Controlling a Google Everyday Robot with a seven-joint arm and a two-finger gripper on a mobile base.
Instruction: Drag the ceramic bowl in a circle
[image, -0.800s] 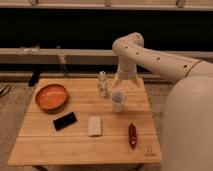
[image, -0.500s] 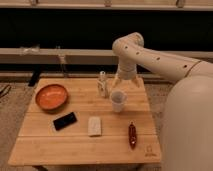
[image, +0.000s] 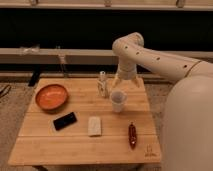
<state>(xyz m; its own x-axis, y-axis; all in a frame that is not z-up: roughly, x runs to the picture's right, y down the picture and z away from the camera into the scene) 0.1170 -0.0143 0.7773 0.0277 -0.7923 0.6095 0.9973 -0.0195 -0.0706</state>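
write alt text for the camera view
A white robot arm reaches from the right over a wooden table, its open gripper close to a pale cup, well apart from the orange bowl at the left. A small bottle, a black phone, a pale block and a dark red object are also on the table.

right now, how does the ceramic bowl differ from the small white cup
The ceramic bowl is wide, shallow and orange-red; the cup is narrow, tall-sided and translucent white. The bowl sits at the picture's left of the table, far from the gripper; the cup stands right of centre, just below the gripper in the picture. Both stand upright on the wood.
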